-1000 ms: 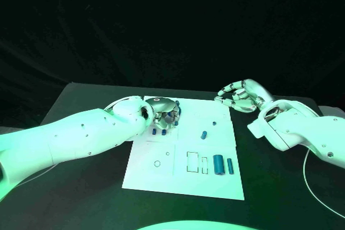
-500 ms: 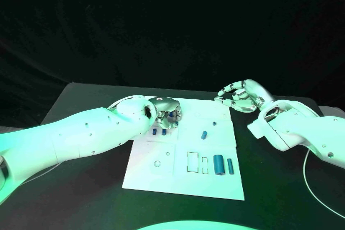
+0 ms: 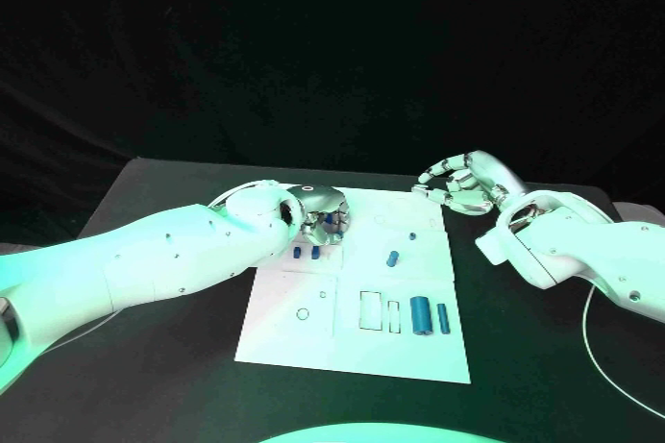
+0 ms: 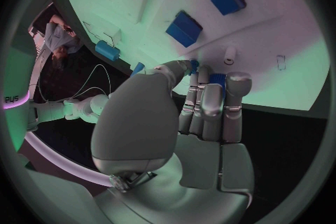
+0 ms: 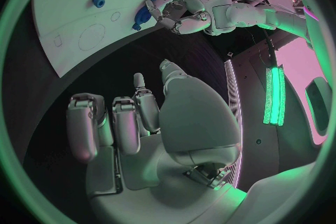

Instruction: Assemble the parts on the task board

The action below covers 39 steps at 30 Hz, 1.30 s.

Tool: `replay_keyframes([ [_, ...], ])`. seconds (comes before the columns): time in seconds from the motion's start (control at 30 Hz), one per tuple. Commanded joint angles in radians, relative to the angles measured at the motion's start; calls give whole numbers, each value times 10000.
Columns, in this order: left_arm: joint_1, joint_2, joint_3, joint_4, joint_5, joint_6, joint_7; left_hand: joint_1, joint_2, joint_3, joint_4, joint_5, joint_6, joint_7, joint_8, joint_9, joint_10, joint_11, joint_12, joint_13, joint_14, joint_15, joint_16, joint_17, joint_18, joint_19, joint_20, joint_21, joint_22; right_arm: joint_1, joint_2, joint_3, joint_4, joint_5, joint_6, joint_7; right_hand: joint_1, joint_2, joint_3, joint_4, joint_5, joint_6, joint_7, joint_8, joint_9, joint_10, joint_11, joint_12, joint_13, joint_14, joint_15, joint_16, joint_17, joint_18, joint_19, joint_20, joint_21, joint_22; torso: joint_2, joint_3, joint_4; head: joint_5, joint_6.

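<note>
The white task board point(image 3: 354, 347) lies in the middle of the table. My left hand point(image 3: 322, 215) hovers over its far left part and pinches a small blue part point(image 4: 194, 65) between thumb and fingers. Just nearer than that hand, two blue parts point(image 3: 307, 254) stand upright side by side in the board; in the left wrist view these two blocks point(image 4: 184, 28) lie just beyond the fingertips. My right hand point(image 3: 457, 185) hangs by the board's far right corner, fingers loosely arched and holding nothing.
A blue part point(image 3: 392, 260) lies mid-board, and a small peg point(image 3: 411, 237) stands behind it. A thick blue cylinder point(image 3: 420, 316) and a thin one point(image 3: 444, 317) lie at the near right beside outlined slots point(image 3: 370, 310). Black table surrounds the board.
My left hand has drawn slightly to the right with the blue part still pinched. The right hand has not moved.
</note>
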Motion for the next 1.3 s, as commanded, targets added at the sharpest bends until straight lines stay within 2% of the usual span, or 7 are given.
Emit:
replay_keyframes([
  [0.03,-74,19,-61,-53,48,579,-276,114,171,158,-111,-113,236,-39,51,-22,266,-56,-42,-6,201,-52,138,177,-172,197,-42,198,260,-6,8,0,3,-39,142,52,-47,28,5,-45,43,-18,-18,49,1,-32,-9,-13,457,753,-73,-56,1298,78,406,-98,-9,1835,-2,-2,-6,-4,-5],
  [0.13,-74,15,-61,-69,48,605,-326,219,288,305,-267,-188,460,-73,38,-46,518,-107,-150,-73,308,-106,204,223,-200,284,-82,330,422,-6,8,0,3,-39,142,52,-47,28,5,-45,43,-18,-18,49,1,-32,-9,-13,457,753,-73,-56,1298,78,406,-98,-9,1835,0,0,-6,-9,-10],
  [0.27,-74,20,-61,-85,48,619,-345,297,391,718,-623,-531,776,-99,-118,-118,965,-151,-614,-266,394,-153,218,136,-219,319,-130,464,559,-6,10,0,5,-39,141,52,-47,28,5,-45,43,-18,-18,49,1,-32,-9,-13,457,753,-73,-56,1298,78,406,-98,-9,1835,-4,-4,7,-31,-23],
  [0.5,-74,14,-60,-81,179,364,-226,59,300,916,-820,-606,842,-62,-369,-196,1207,-121,-1189,-450,389,-126,207,12,-210,258,-120,486,559,-6,11,0,7,-39,138,51,-47,28,5,-45,43,-18,-18,49,1,-32,-9,-13,457,753,-73,-56,1298,78,406,-98,-9,1835,-8,-3,9,-22,-18],
  [0.77,-75,-158,-55,99,500,-244,22,-327,121,869,-771,-603,850,-5,-554,-248,1298,-57,-1555,-545,388,-68,229,-32,-207,223,-78,473,547,-6,7,0,9,-39,129,58,-47,28,5,-45,43,-18,-18,49,1,-32,-9,-13,457,753,-73,-56,1298,78,406,-98,-9,1835,-10,-8,10,-10,32],
  [0.93,-69,-491,26,395,733,-624,174,-701,-24,721,-571,-614,938,-34,-619,-254,1444,-73,-1728,-573,432,-70,270,-27,-220,282,-60,502,609,-7,-21,0,13,-39,114,59,-47,28,5,-45,43,-18,-18,49,1,-32,-9,-13,457,753,-73,-56,1298,78,406,-98,-9,1835,-31,-5,26,-34,39],
  [1.3,-25,-1422,405,1200,1107,-1017,178,-771,-60,668,-527,-616,995,-56,-629,-247,1527,-93,-1782,-575,465,-85,298,2,-243,361,-69,565,716,-8,-59,0,12,-39,90,59,-53,37,10,-43,46,-12,-21,63,2,-12,-11,6,474,756,-74,-53,1308,74,415,-100,5,1846,-23,-13,22,-6,82],
])
